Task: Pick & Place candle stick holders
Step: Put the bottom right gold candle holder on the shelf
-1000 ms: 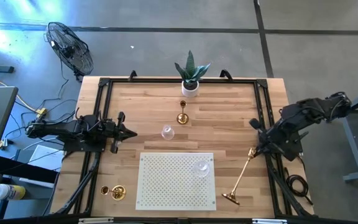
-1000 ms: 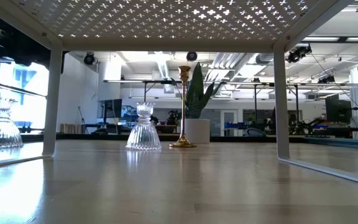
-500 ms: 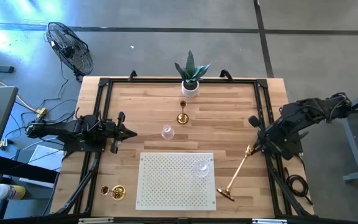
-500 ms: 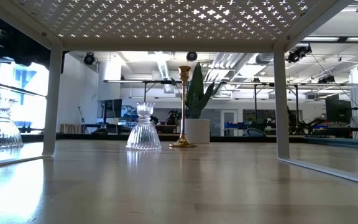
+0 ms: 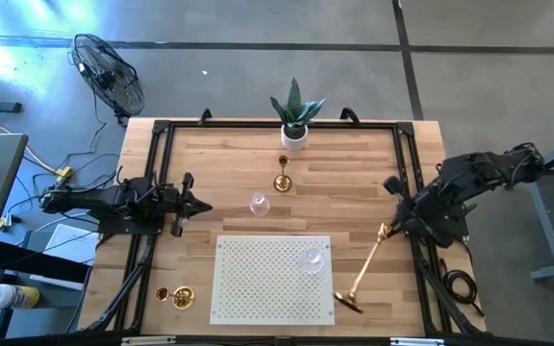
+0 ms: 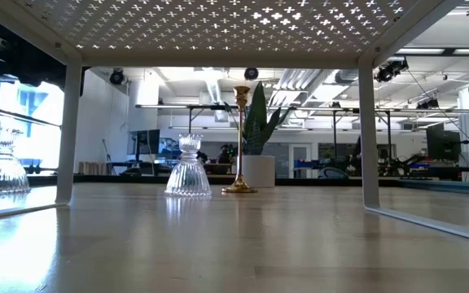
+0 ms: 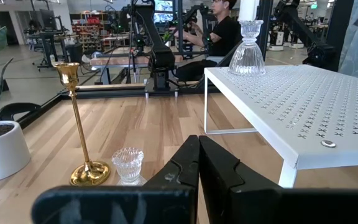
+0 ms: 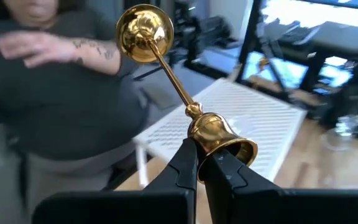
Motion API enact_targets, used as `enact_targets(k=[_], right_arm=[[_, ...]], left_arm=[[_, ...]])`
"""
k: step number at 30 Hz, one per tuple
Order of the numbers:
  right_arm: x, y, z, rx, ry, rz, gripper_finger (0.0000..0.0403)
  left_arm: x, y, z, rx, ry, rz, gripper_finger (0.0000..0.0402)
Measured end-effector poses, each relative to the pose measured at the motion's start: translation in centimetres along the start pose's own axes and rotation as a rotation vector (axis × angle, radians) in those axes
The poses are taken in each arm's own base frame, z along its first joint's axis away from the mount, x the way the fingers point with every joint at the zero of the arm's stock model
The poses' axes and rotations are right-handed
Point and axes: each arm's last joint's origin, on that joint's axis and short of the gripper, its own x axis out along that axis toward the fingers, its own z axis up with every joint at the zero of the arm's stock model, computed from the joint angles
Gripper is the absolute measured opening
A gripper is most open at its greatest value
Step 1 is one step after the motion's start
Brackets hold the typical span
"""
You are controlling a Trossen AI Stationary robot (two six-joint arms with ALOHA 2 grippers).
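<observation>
My right gripper (image 5: 389, 231) is shut on a tall gold candle stick holder (image 5: 365, 269) at the table's right side. Its round base (image 5: 347, 303) points toward the near edge, beside the white perforated mat's (image 5: 258, 288) near right corner. A second tall gold holder (image 5: 282, 174) stands on its base near the plant pot, with a glass holder (image 5: 259, 204) close by. Another glass holder (image 5: 313, 258) stands on the mat. One gold holder stands at the near left. My left gripper (image 5: 200, 205) waits shut at the left edge. My right gripper pinches the gold holder's candle-cup end (image 8: 211, 142) between its two fingers, at the cup's rim; the fingertips (image 8: 191, 163) cover the exact spot. The stem (image 8: 169, 68) runs on from the fingers along their line. The holder is lifted clear, slanting, base (image 8: 144, 25) farthest from the gripper.
The white mat is a raised shelf on legs (image 6: 369, 138). A white pot with a green plant (image 5: 294, 130) stands at the far edge. Black frame rails (image 5: 407, 163) run along the table's sides. A person (image 8: 61, 106) is beyond the near edge. A fan (image 5: 109, 77) stands off the table.
My right gripper has tipped and rolled a little while staying almost in place. The held gold holder's base has swung slightly toward the table's left, nearer the mat's corner. The left arm has kept still.
</observation>
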Motion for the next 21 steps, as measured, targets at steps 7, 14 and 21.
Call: enact_targets(k=[7, 14, 21], right_arm=[[-0.1, -0.8, 0.5, 0.004, -0.034, -0.241, 0.0], [-0.4, -1.3, 0.7, 0.031, -0.038, -0.453, 0.0], [0.0, -1.9, 0.5, 0.076, -0.003, -0.597, 0.0]], left_arm=[[0.0, 0.0, 0.0, 0.0, 0.0, 0.0, 0.0001], [0.0, 0.0, 0.0, 0.0, 0.0, 0.0, 0.0001], [0.0, 0.0, 0.0, 0.0, 0.0, 0.0, 0.0001]])
